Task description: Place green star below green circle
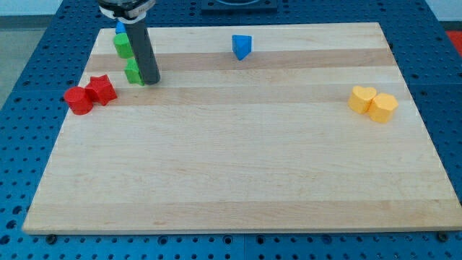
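Two green blocks are sitting on the wooden board (pixel 238 173): a green circle (pixel 122 45) and a green star (pixel 133 72). Two red blocks are lying together, a red cylinder (pixel 78 100) and a red star (pixel 102 89), and two yellow ones are pairing up, a yellow heart (pixel 362 98) and a yellow hexagon (pixel 383 107). Two blue blocks are showing, a blue triangle (pixel 242 46) and a blue block (pixel 120 28) of unclear shape, making eight in all.

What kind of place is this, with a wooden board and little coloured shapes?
Probably a robotics lab bench. A wooden board lies on a blue perforated table, toy-like blocks such as the blue block are scattered on it, and my tip rests beside the green star.
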Tool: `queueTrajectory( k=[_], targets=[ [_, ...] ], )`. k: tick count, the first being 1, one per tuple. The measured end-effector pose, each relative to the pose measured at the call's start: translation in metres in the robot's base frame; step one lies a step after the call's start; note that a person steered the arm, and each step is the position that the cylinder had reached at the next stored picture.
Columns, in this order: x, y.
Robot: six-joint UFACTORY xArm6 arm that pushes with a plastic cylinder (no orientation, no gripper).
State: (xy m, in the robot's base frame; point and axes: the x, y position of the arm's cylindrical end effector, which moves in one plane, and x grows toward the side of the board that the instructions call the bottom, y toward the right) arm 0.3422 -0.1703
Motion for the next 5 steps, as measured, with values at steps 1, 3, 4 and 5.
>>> queueTrajectory(
  k=[1, 3, 4, 5],
  targets=[
    [-0.01, -0.013],
    [-0.026, -0.03],
    [-0.02, -0.026],
    [0.035, -0.009]
  ],
)
